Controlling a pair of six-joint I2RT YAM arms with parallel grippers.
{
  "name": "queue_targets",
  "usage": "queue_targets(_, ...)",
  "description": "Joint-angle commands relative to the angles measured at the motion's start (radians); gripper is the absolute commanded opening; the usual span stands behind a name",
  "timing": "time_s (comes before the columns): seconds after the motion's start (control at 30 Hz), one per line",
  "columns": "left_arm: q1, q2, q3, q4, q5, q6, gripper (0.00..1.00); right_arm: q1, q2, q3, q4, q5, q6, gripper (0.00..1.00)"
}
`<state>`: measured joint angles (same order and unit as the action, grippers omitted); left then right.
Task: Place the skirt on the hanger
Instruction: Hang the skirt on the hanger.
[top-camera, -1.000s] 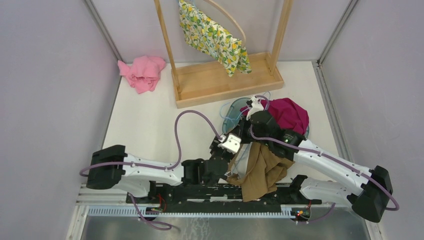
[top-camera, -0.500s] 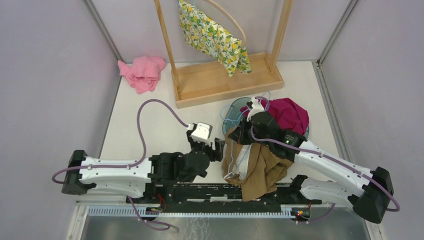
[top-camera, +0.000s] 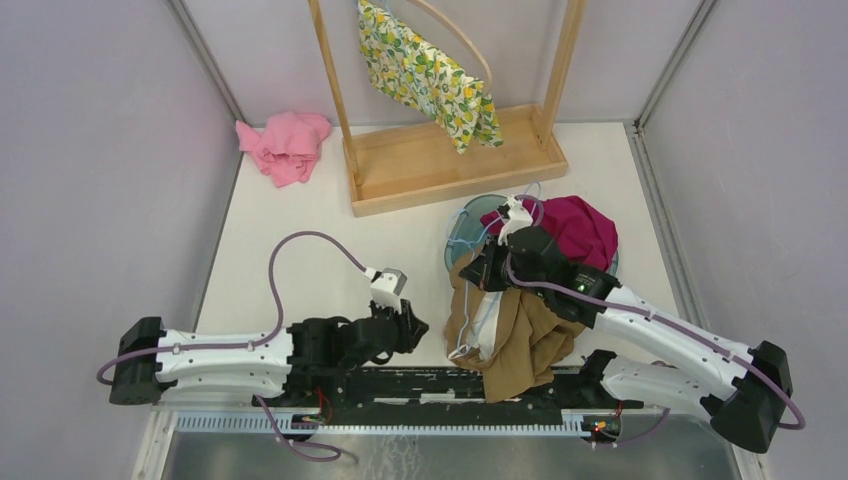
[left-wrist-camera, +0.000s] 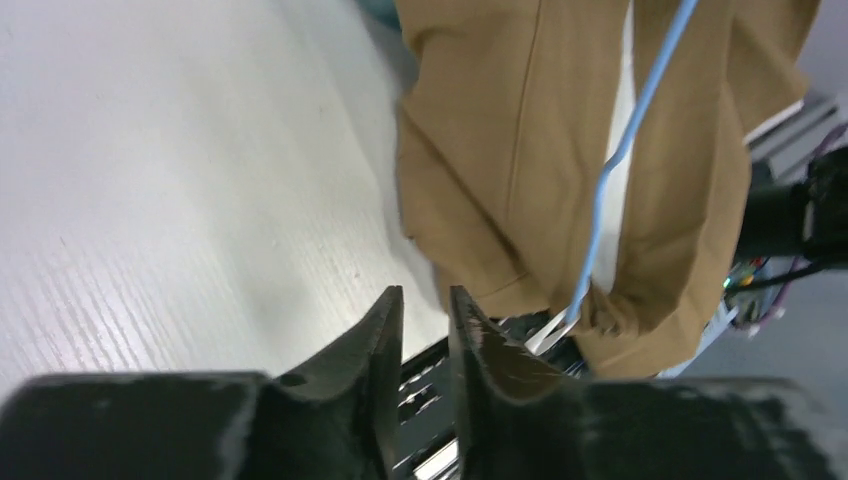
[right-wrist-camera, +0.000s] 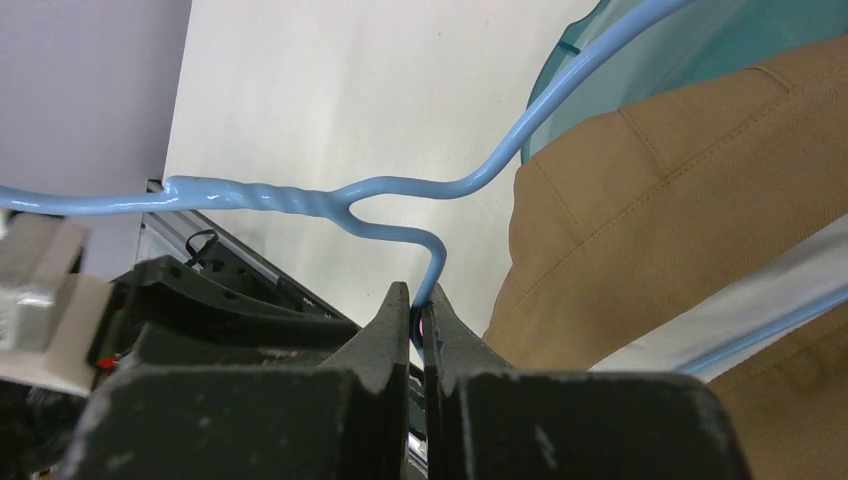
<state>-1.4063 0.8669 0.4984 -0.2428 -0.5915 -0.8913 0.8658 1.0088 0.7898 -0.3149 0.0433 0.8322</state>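
Note:
The brown skirt lies beneath the light blue wire hanger near the table's front edge. In the left wrist view the skirt shows with a strand of the hanger running down over it. My right gripper is shut on the hanger's wire just below its twisted neck, and in the top view that gripper sits at the skirt's upper edge. My left gripper hovers over the table to the left of the skirt, apart from it. Its jaws stand narrowly open with nothing between them.
A wooden rack stands at the back with a lemon-print cloth hung on it. A pink cloth lies at the back left. A teal basket holding a magenta garment sits behind the skirt.
My left arm has pulled away from the skirt, back to the left and down toward the near edge, and its jaws have narrowed. The right gripper keeps its hold on the hanger.

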Motion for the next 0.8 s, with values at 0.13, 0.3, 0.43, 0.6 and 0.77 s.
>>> queue_targets(0.13, 0.141, -0.048, -0.141, 0.219, 0.4, -0.163, 0.05, 0.001, -0.072, -0.04, 0.049, 0.053, -0.047, 0.01)
queue_targets(0.3, 0.204, -0.007, -0.195, 0.363, 0.551, -0.199, 0.03, 0.001, -0.102, -0.055, 0.064, 0.065, -0.061, 0.01)
queue_targets(0.43, 0.231, 0.087, -0.277, 0.617, 0.696, -0.277, 0.03, 0.002, -0.117, -0.06, 0.076, 0.076, -0.066, 0.01)
queue_targets(0.6, 0.231, 0.198, -0.263, 0.714, 0.74, -0.275, 0.03, 0.005, -0.124, -0.075, 0.107, 0.078, -0.063, 0.01)
queue_targets(0.77, 0.232, 0.245, -0.233, 0.75, 0.75, -0.267, 0.03, 0.012, -0.125, -0.075, 0.115, 0.084, -0.066, 0.01)
